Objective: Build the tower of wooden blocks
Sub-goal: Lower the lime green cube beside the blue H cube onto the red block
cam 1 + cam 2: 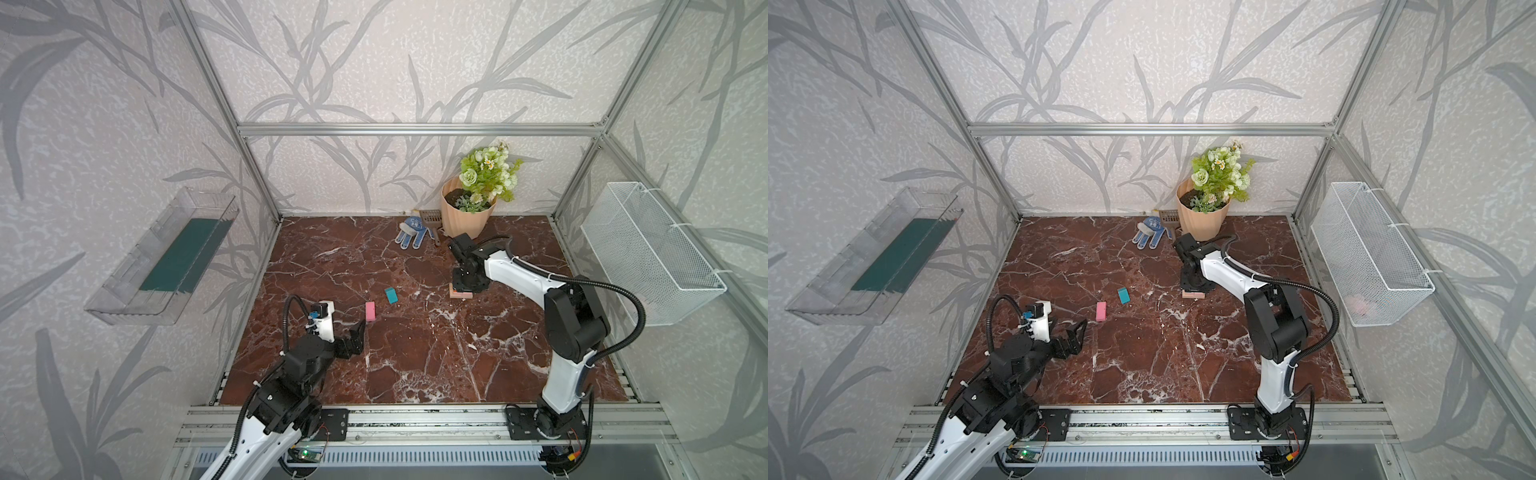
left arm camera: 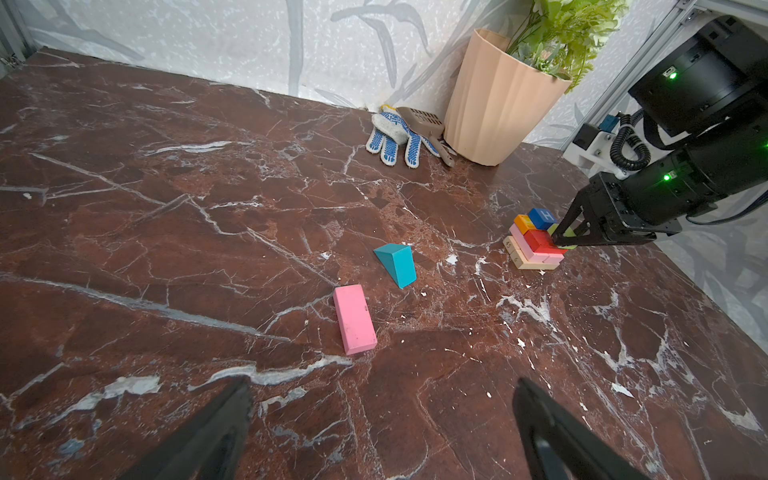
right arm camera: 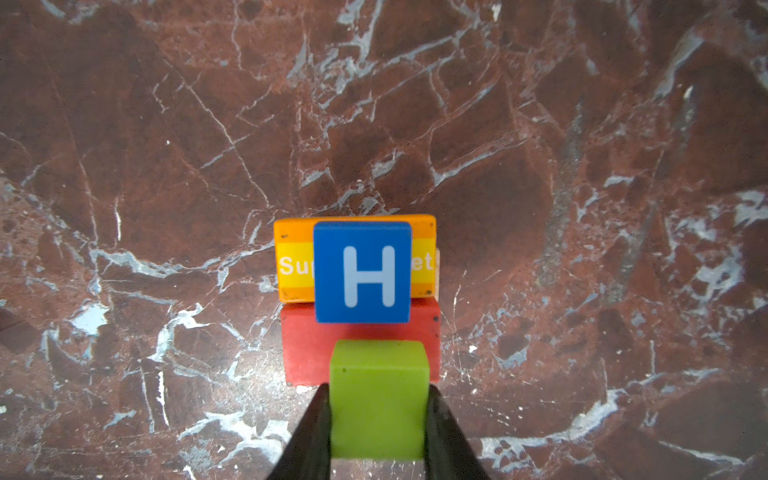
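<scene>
The tower [image 2: 534,249] is a low stack: tan blocks at the bottom, pink above, then red [image 3: 307,353] and orange [image 3: 295,266] blocks, with a blue H cube [image 3: 362,272] on top. My right gripper [image 3: 378,390] is shut on a lime green block [image 3: 379,399] and holds it over the red block, next to the H cube. In both top views that arm hides most of the tower [image 1: 460,294]. A pink block [image 2: 354,319] and a teal wedge [image 2: 397,264] lie loose on the marble. My left gripper [image 2: 382,384] is open and empty, just short of the pink block [image 1: 370,311].
A peach flowerpot [image 1: 465,216], a blue-dotted glove [image 1: 411,235] and a brown scoop [image 1: 430,218] sit at the back wall behind the tower. A white wire basket [image 1: 648,253] hangs on the right wall. A clear tray [image 1: 162,257] hangs on the left wall.
</scene>
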### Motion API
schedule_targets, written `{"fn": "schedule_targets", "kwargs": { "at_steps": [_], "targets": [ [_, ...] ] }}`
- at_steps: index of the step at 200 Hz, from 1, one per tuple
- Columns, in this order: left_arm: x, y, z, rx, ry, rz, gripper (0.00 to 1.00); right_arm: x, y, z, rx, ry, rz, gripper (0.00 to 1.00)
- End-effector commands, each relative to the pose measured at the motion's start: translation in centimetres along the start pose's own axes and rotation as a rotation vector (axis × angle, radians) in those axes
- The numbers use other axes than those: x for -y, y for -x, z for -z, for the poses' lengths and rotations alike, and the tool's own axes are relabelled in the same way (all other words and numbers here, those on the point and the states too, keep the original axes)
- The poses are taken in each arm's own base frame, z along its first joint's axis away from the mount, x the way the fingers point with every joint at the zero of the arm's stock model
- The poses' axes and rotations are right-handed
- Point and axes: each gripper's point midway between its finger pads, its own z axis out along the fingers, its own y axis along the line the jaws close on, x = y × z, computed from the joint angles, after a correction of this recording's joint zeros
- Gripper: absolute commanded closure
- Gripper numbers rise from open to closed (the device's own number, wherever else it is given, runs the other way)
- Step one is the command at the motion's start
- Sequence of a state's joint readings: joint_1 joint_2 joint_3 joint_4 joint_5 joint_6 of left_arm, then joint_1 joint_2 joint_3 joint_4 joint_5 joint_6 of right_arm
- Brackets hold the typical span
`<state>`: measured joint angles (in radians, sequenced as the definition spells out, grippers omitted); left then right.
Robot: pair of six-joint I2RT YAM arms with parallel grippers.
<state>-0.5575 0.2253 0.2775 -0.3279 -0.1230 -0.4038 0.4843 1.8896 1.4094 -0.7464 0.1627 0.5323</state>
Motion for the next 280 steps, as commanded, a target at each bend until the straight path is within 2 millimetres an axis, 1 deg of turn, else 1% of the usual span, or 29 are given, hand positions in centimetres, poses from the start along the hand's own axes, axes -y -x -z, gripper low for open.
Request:
{"fn": "schedule_targets", "kwargs": {
  "at_steps": [1,74,156,219,280],
  "targets": [
    [0.11,0.65,0.19,0.018,0.002,0.006,0.01,-0.13,0.39,-0.21,-0.01,-0.002,-0.005,0.7],
    [0.13,0.68,0.21,0.02,0.001,0.007,0.01,-0.17,0.58,-0.27,-0.01,0.001,-0.006,0.7],
    [0.11,0.69,0.2,0.02,0.001,0.008,0.01,-0.31,0.47,-0.96,-0.03,0.016,-0.007,0.68],
    [0.13,0.71,0.21,0.021,0.001,0.008,0.01,-0.46,0.7,-0.61,-0.021,0.027,-0.008,0.67],
    [0.14,0.69,0.21,0.02,0.001,0.007,0.01,-0.6,0.7,-0.74,-0.027,0.032,-0.006,0.66]
  ]
}}
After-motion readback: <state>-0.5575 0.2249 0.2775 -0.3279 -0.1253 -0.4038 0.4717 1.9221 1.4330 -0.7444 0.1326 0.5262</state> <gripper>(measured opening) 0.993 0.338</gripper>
